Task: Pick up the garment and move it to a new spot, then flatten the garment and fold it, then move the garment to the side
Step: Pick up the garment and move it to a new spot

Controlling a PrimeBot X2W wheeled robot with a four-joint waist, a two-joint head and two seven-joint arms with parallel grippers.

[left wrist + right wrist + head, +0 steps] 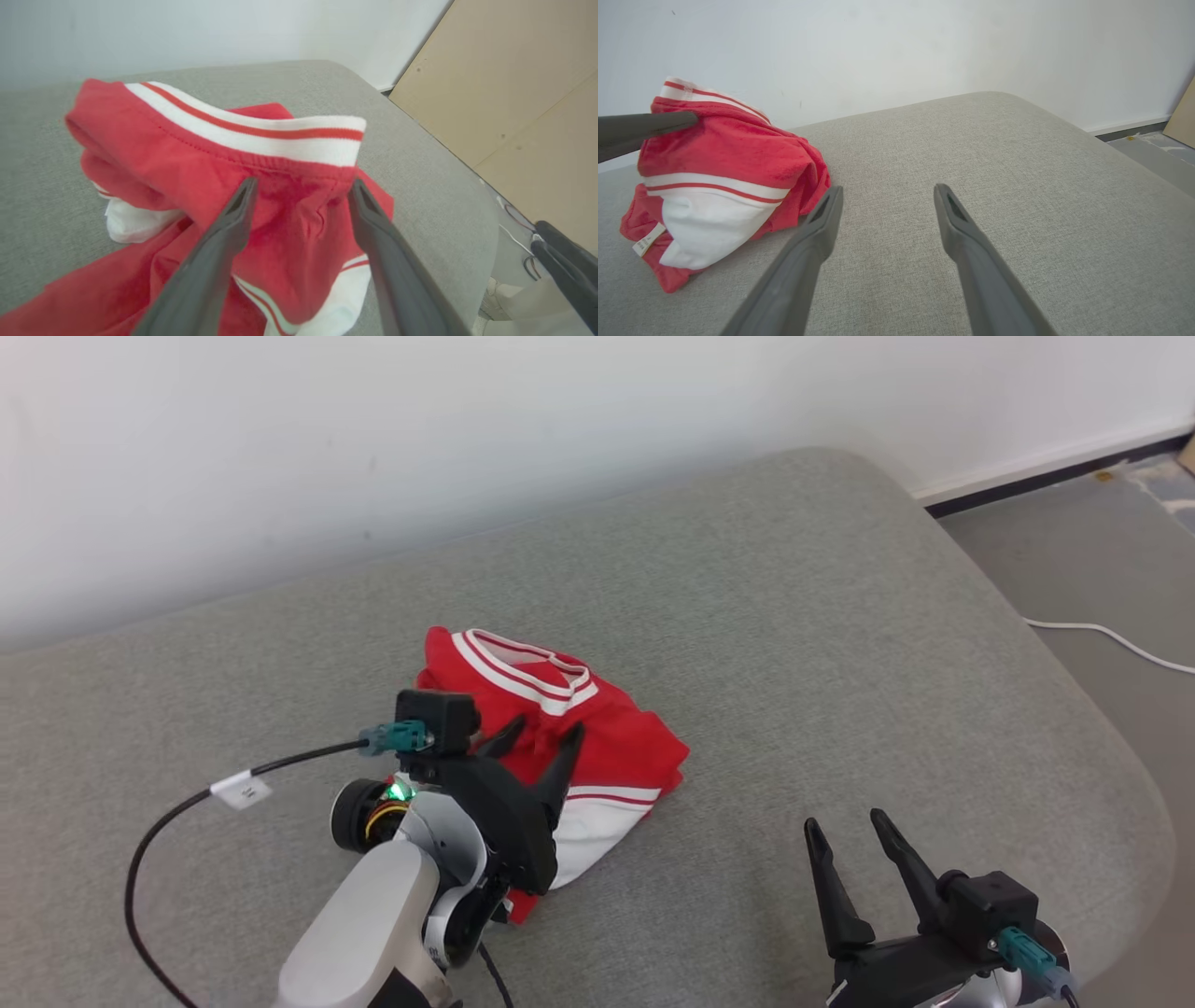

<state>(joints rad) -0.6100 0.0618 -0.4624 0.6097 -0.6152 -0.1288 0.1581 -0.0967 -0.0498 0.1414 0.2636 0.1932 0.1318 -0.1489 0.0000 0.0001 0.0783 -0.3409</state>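
The garment (625,747), red with white striped bands, sits bunched in 1 lumpy heap on the grey cushion (794,616), left of the middle in the head view. Its striped neckband is at the far end and a white panel at the end nearer the robot, so what long axis it has runs roughly away from the robot, tilted a little to its right. It is neither flat nor folded, so I judge that spreading it out is the work ahead. The left gripper (549,728) is right on top of the heap. In the left wrist view its 2 fingers (233,224) stand spread, tips against the red cloth just below the neckband and pinching nothing. The garment (187,154) therefore lies directly ahead of and beneath that claw. The right gripper (844,819) is also spread wide and empty. It hangs over bare cushion well apart from the heap, which lies off to its left in the right wrist view. The left arm is plainly the nearer, and the right would have to cross leftward to reach the white panel.
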